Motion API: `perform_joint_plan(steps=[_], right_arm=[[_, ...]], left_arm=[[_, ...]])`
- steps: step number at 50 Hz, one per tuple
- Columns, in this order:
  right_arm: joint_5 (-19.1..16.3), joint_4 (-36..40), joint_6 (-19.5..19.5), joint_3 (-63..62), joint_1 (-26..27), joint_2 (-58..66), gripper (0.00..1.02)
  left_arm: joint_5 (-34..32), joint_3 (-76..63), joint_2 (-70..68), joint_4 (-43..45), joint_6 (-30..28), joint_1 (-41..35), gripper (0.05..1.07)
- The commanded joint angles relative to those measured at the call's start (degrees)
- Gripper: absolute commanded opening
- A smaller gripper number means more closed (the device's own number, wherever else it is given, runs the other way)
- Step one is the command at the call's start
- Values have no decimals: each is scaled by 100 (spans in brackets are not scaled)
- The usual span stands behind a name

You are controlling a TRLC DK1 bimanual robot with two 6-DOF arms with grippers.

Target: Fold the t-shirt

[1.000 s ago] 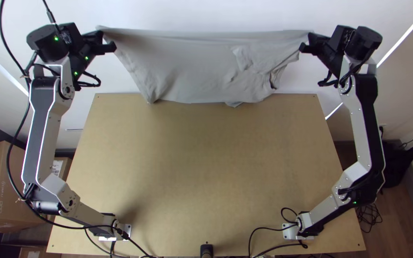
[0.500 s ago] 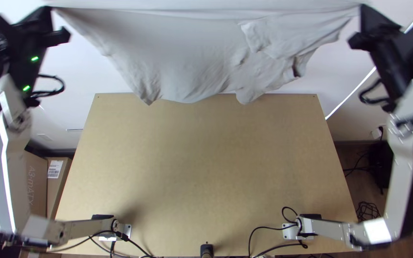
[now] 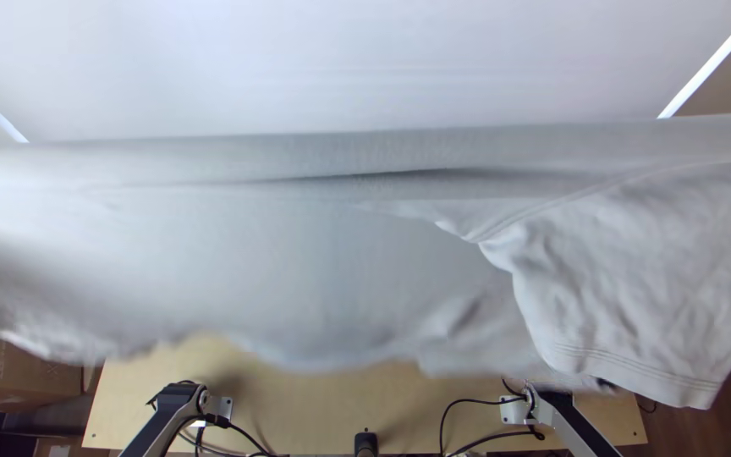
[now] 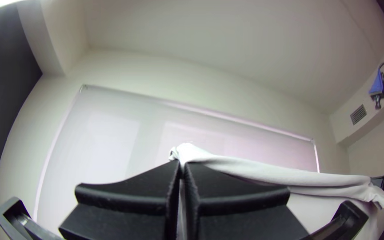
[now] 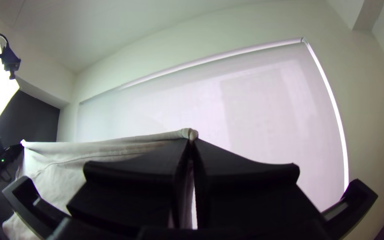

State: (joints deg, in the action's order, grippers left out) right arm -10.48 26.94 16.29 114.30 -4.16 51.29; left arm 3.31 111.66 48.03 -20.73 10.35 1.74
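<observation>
Clenched on a gathered upper corner of the t-shirt point(image 3: 281, 254), the left gripper point(image 4: 182, 163) has its two black fingers pressed together, a small tuft of cloth poking out past their tips. Opposite it, the right gripper point(image 5: 192, 141) pinches the other upper corner in the same way. Between the two, the pale grey t-shirt is held up in the air, its upper edge drawn nearly straight across and the rest hanging in loose folds. Towards the right arm's side of the top view hangs a sleeve point(image 3: 636, 296) with a stitched hem, rumpled, over the wider cloth.

Below and partly hidden by the fabric lies the light wooden worktop point(image 3: 382, 402); both arms' bases stand at its near part, with black cables point(image 3: 467, 401) beside them. Beyond the grippers, a large pale blind point(image 5: 254, 120) covers part of the wall point(image 5: 356, 89).
</observation>
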Motion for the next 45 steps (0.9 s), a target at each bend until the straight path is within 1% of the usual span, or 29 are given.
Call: perform_joint_plan(steps=[1, 9, 20, 25, 28, 32, 39, 45], right_arm=[[213, 119, 155, -699, -76, 39, 2], [213, 22, 146, -2659, -366, -268, 2], [213, -822, 172, -6148, -638, -673, 2], [213, -1296, 462, -7106, -770, -585, 2], [204, -1525, 647, -7413, -805, -383, 2], [204, -1709, 788, -7572, -761, 153, 2], [90, -1991, 823, -7537, -568, 1059, 2], [20, -2465, 796, -7466, -383, 1797, 2]], left_arm=[[240, -1129, -224, -238, 187, -7, 7], [3, -3326, -874, -291, 327, -33, 7], [-586, -6112, -1481, -168, 723, -42, 7], [-621, -7307, -1454, 227, 749, -86, 7], [-648, -7755, -1340, 474, 828, -139, 8], [-656, -8063, -989, 887, 828, -262, 7], [-656, -8098, -39, 1519, 820, -341, 7], [-656, -8019, 796, 2187, 688, -376, 7]])
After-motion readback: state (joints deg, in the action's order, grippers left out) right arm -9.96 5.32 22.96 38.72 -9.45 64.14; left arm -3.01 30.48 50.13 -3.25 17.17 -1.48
